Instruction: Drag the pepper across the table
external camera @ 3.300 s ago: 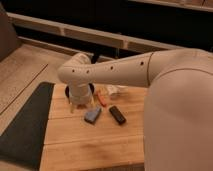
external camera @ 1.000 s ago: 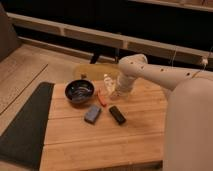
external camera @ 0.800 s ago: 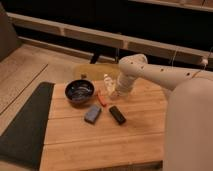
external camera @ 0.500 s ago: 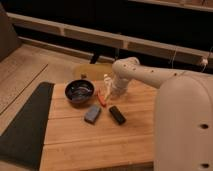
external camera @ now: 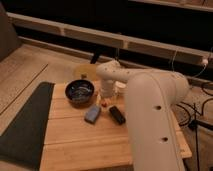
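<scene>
The pepper (external camera: 103, 103) shows only as a small red-orange tip on the light wooden table (external camera: 85, 145), just right of the dark bowl (external camera: 80, 92). My gripper (external camera: 105, 96) hangs down from the white arm directly over the pepper and covers most of it. I cannot see whether it touches or holds the pepper. The large white arm reaches in from the right and hides the right part of the table.
A blue-grey sponge (external camera: 92, 114) and a black rectangular block (external camera: 117, 115) lie just in front of the pepper. A dark grey mat (external camera: 25, 125) lies left of the table. A yellowish round object (external camera: 85, 71) sits at the table's back edge.
The arm has moved down, now covering more of the table's right side. The gripper has come down over the pepper, which is now mostly hidden. The bowl, sponge and block have not moved.
</scene>
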